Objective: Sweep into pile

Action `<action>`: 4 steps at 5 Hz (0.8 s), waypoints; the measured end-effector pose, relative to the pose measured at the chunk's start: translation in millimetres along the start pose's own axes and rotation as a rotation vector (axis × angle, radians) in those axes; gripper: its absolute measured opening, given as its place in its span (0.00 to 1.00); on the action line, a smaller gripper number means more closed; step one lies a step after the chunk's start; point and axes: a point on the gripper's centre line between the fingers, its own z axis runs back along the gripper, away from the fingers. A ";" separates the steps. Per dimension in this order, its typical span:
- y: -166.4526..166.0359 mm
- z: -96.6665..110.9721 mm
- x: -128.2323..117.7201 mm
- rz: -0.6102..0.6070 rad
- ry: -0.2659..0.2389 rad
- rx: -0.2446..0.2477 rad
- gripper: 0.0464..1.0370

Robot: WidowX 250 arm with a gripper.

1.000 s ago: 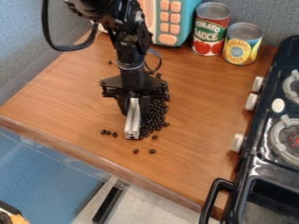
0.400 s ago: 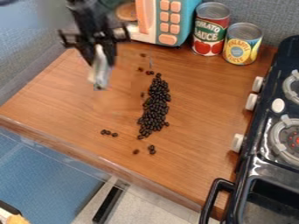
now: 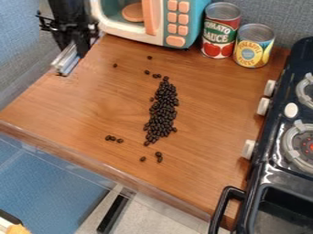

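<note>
Here I am at the upper left, my black end effector (image 3: pixel 74 47) pinching a silvery, ridged metal bar (image 3: pixel 67 60), which slants down at the left edge of the smooth brown wood-grain desk (image 3: pixel 104 103); whether it touches, I can't tell. And there are the glossy, dark, rounded beans (image 3: pixel 162 112), heaped in a long, narrow pile mid-desk. Three strays (image 3: pixel 113 138) lie left of its lower end, a few more sit just below, and others dot the wood around its top. At the back stands a teal-and-white toy microwave (image 3: pixel 198 20) with rounded peach buttons; beside it, a ribbed-rim metal can with a red-and-green tomato label (image 3: pixel 220 36), then a shorter yellow-and-blue labelled can (image 3: pixel 253 48). Over on the right, it's a shiny black toy stove (image 3: pixel 269 155) with white knobs (image 3: pixel 263 106). Blue-grey, fabric-textured wall panels (image 3: pixel 284 16) rise behind.
</note>
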 end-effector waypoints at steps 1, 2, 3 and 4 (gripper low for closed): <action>26.1 -23.3 18.6 -0.258 0.066 -0.017 0.34; 34.7 -34.5 25.4 -0.415 0.060 -0.003 0.34; 34.4 -37.2 29.8 -0.444 0.030 -0.004 0.34; 31.0 -46.2 29.0 -0.449 0.032 -0.026 0.34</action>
